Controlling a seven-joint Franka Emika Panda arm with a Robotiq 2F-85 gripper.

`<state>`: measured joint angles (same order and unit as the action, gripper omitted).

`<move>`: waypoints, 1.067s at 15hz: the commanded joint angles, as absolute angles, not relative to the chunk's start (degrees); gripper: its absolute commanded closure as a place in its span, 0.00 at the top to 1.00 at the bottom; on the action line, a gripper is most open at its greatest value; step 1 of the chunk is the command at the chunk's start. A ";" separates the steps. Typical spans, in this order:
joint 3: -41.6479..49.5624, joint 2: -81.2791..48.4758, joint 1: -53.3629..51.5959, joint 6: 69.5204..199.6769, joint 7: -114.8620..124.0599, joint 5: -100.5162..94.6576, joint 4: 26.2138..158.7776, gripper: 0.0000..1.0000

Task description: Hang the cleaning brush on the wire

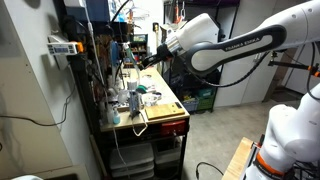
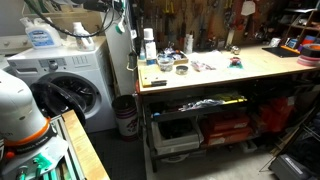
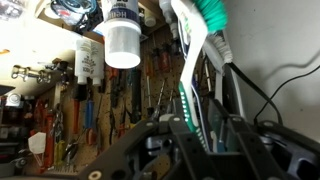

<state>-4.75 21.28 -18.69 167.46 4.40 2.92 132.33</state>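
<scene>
A: quick check, what do you look like on camera?
B: My arm: glossy white rounded shells, fat cylindrical links. There's a dark band along the long link with pale lettering, reading FRANKA EMIKA.
A: wrist end?
B: It goes from white to black. My gripper is all black in an exterior view.
A: wrist view?
B: Dark housing along the bottom edge. Black fingers, matte and angular, blurred this close. Can't make out screws or markings.

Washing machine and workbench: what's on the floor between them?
A round bin stands on the floor between the washing machine and the workbench, in an exterior view.
</scene>
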 commanded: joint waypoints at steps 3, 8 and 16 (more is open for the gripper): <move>-7.16 22.88 -15.33 162.86 4.22 3.13 133.27 0.80; -8.50 25.94 -12.89 152.34 4.69 2.37 133.18 1.00; -11.06 36.75 -6.89 122.00 8.03 -4.55 130.74 1.00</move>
<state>-9.84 32.31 -8.55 129.27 6.76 -2.59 130.75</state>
